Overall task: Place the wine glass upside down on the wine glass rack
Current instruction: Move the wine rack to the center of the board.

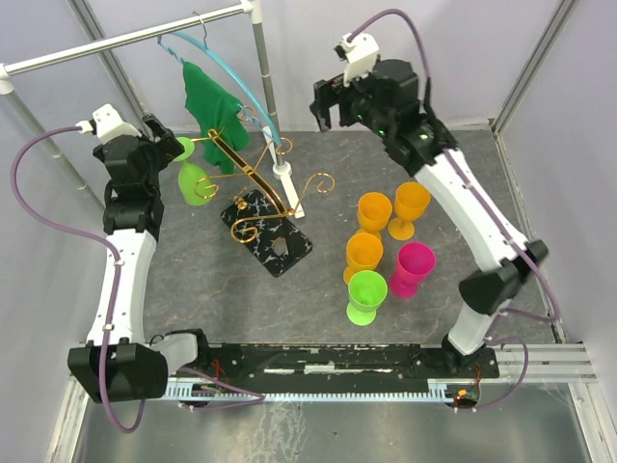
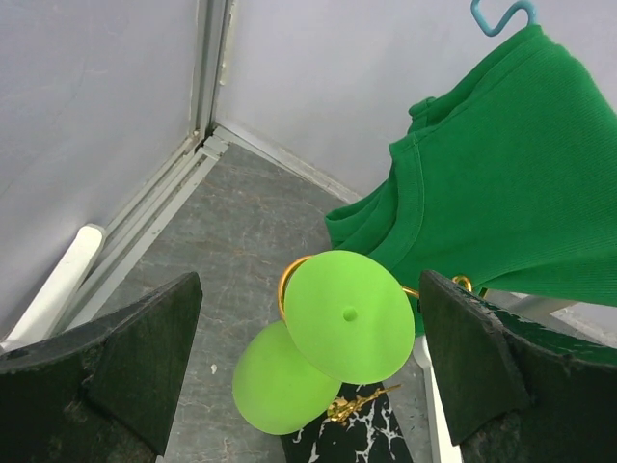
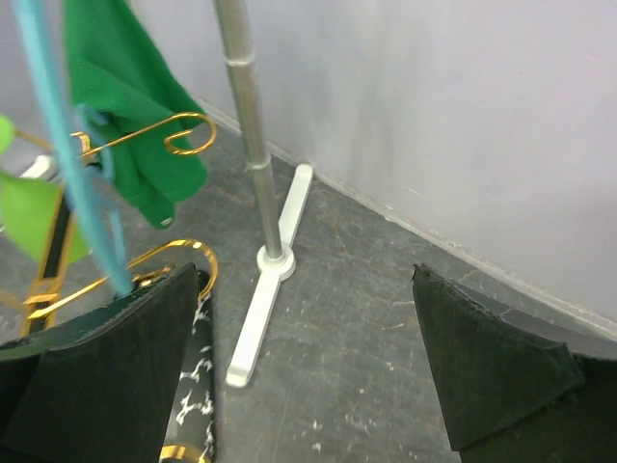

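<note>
A lime-green wine glass (image 1: 198,179) hangs upside down on a left scroll arm of the gold wine glass rack (image 1: 243,170), which stands on a black marbled base (image 1: 270,234). My left gripper (image 1: 164,147) is open just left of the glass, apart from it. In the left wrist view the glass's round foot (image 2: 349,316) and its bowl (image 2: 278,378) below lie ahead between the left gripper's (image 2: 308,365) wide jaws, untouched. My right gripper (image 1: 333,116) is open and empty, high at the back right. Below the right gripper (image 3: 299,371) is bare floor.
Several more glasses stand right of the rack: orange ones (image 1: 374,210) (image 1: 364,253), a pink one (image 1: 415,266) and a green one (image 1: 366,294). A white clothes rail (image 1: 125,37) carries a green shirt (image 1: 210,101) on a blue hanger; its foot (image 3: 262,294) sits beside the rack base (image 3: 198,386).
</note>
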